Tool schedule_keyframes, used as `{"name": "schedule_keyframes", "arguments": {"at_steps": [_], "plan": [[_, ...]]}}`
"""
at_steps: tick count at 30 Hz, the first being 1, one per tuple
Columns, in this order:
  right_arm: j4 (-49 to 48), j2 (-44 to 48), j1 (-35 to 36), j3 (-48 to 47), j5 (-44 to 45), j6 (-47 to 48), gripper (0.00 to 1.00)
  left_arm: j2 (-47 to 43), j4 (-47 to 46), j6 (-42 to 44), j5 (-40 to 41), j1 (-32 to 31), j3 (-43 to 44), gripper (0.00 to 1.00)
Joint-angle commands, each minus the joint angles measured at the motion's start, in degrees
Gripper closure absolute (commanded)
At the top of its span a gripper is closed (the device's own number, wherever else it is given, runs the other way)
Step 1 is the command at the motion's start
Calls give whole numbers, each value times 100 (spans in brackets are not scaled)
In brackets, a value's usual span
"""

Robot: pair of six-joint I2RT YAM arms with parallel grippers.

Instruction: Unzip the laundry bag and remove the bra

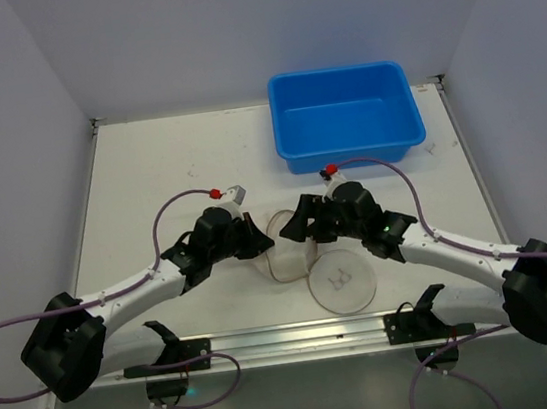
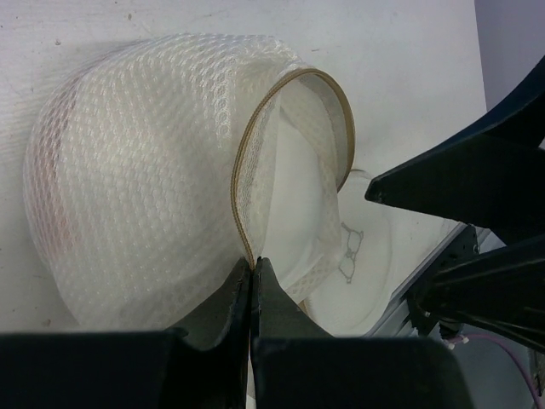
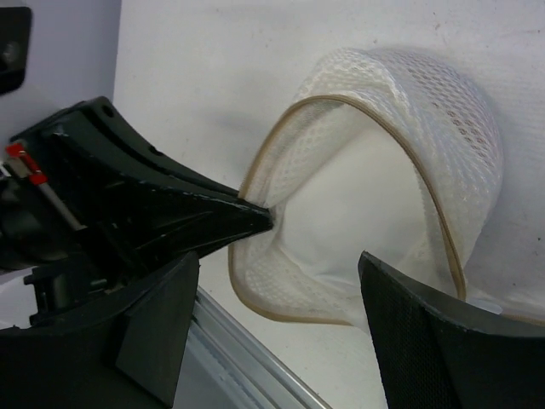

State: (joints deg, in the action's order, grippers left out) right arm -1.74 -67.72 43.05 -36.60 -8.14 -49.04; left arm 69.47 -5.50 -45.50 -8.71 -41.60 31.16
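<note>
Two arms, both angled inward from the near edge of the table, meeting at the laundry bag.

Left arm: reaches forward and to its own right, forearm nearly level, wrist low over the table.

Left gripper: closed tight, no gap between the fingers. Pinches the tan zipper band at the nearest point of the rim.
- Ahead and left of it: mesh body of the bag, on its side, bulging.
- Ahead and slightly right: open mouth of the bag, white cloth inside, not identifiable.
- Further right, beside the mouth: round lid, flat on the table, bra outline facing up.

Right arm: reaches forward and to its own left, wrist low, pointing at the mouth of the bag.

Right gripper: spread wide, holding nothing. Frames the mouth of the bag between its two fingers.
- Right finger: overlaps the mesh wall in the wrist view; contact cannot be told.
- Left finger: just beside the shut left gripper, which comes in from the left and meets the rim.

Beyond the right gripper, well apart: blue tub.
</note>
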Motion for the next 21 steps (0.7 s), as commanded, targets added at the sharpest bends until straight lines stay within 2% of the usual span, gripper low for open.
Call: {"name": "schedule_keyframes", "arguments": {"at_steps": [1, 9, 13, 21], "plan": [[95, 277, -7, -199, 155, 87, 23, -57, -206, -73, 89, -41, 163, 100], [-441, -450, -16, -31, 32, -150, 22, -144, -154, -74, 106, -41, 128, 100], [-503, -865, -51, -23, 216, -211, 20, -232, -83, -65, 168, -41, 119, 100], [-547, -1111, -86, 214, 621, -256, 19, -276, 40, -47, 291, -41, 84, 100]]}}
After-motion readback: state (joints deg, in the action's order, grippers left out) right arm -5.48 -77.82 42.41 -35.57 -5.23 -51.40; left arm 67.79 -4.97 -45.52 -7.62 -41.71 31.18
